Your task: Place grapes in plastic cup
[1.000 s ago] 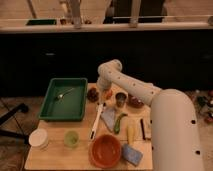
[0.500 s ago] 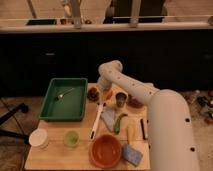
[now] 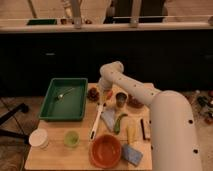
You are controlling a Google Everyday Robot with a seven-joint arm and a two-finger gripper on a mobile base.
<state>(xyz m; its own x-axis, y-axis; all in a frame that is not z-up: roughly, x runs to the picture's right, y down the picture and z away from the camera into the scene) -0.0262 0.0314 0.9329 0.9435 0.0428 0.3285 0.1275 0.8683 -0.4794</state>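
Front left on tabletop (image 3: 52, 155): white round tub (image 3: 38, 138), pale green plastic cup (image 3: 71, 138) just beside it. Behind both: green tray (image 3: 72, 106) with a small utensil-like item inside. Just right of tray's far corner: grapes (image 3: 93, 93), resting on tabletop, well apart from plastic cup. End effector (image 3: 101, 91) hangs just right of grapes, under the bend of white arm (image 3: 130, 89); released or clenched, cannot tell. Between grapes and plastic cup: tray corner and long white utensil (image 3: 96, 122). Further right: metal cup (image 3: 121, 99), brown bowl (image 3: 134, 102). Nearer front: orange bowl (image 3: 105, 150), green vegetable (image 3: 120, 122), blue sponge (image 3: 131, 154). Versus half a second earlier: arm pose and grapes position look unchanged.
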